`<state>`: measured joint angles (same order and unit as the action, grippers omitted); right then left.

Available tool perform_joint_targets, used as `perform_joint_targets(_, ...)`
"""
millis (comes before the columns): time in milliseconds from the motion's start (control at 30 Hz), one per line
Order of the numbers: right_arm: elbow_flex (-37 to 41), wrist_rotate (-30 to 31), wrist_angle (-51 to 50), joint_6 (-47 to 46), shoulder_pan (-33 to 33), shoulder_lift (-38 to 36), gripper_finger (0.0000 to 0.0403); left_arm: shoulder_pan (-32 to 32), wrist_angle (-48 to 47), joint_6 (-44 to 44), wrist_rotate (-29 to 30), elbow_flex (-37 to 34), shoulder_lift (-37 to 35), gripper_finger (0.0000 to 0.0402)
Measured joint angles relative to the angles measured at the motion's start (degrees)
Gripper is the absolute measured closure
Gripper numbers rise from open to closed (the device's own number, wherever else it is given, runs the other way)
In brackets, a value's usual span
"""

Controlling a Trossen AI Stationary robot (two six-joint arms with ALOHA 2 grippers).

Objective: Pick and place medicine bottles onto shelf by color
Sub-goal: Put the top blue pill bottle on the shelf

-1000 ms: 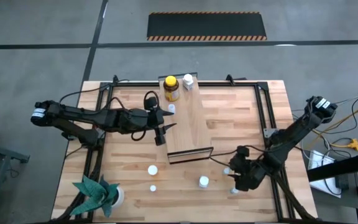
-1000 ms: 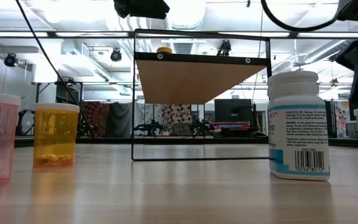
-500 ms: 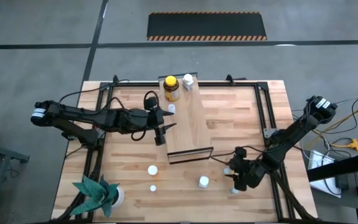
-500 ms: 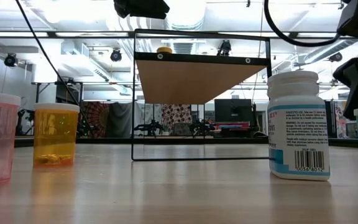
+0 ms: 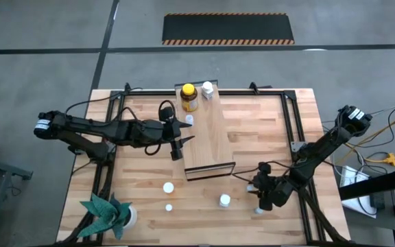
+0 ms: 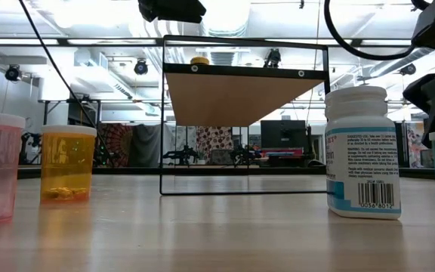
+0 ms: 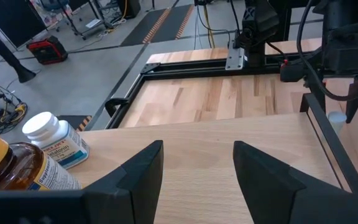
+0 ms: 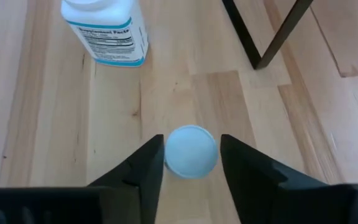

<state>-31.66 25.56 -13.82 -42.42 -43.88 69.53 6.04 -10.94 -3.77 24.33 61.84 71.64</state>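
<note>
1. The shelf [image 5: 210, 134], a long light-wood board on a black frame, lies beyond the right gripper [image 8: 190, 163], toward the table's middle; the left gripper [image 5: 177, 149] hovers at its left edge with fingers apart and empty, an amber yellow-capped bottle [image 5: 189, 97] and a white bottle [image 5: 208, 90] standing at the shelf's far end.
2. The right arm is nearer the loose bottles at the table's near edge, so the pick is probably its job.
3. A pale-blue-capped bottle [image 8: 191, 151] stands upright directly between the right gripper's fingers [image 8: 148, 163], long axis vertical, cap facing the wrist camera. The fingers flank it closely; whether they press it yet I cannot tell.
4. Just ahead stands a white labelled bottle [image 8: 105, 31], and a shelf-frame leg [image 8: 277, 34] slants off to one side; both crowd the way to the shelf.
</note>
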Motion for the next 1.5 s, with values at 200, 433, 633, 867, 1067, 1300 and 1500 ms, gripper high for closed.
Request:
perform_joint_targets(200,0.0,-0.04,0.07,0.0,0.0,0.01,0.0296,0.0,-0.02,0.0,-0.02,0.0,0.0,0.0223)
perform_joint_targets(433,-0.93,-0.42,-1.3,0.01,0.0,-0.64,0.0281,0.0,-0.01,0.0,-0.02,0.0,0.0,0.0223)
perform_joint_targets(633,-7.53,-0.15,-17.57,-3.04,2.12,-4.65,0.0277,-0.02,-0.02,0.0,-0.02,0.0,-0.22,0.0223)
perform_joint_targets(867,-19.64,0.71,-38.23,-0.8,10.58,-9.77,0.0295,0.15,-0.02,-1.53,-0.01,0.0,-0.55,0.0223)
perform_joint_targets(1067,-28.55,1.36,-41.33,10.5,21.17,-12.45,0.0294,0.44,-0.09,-4.34,-0.02,-0.09,-0.55,0.0223)
perform_joint_targets(1300,-40.27,-3.78,-40.98,26.46,33.69,-10.45,0.0294,0.42,-0.5,-6.32,-0.02,-0.53,-0.55,0.0223)
perform_joint_targets(1500,-47.28,-12.63,-38.93,37.85,43.97,-4.65,0.0294,0.42,0.45,-8.14,-0.02,-3.36,-1.49,0.0224)
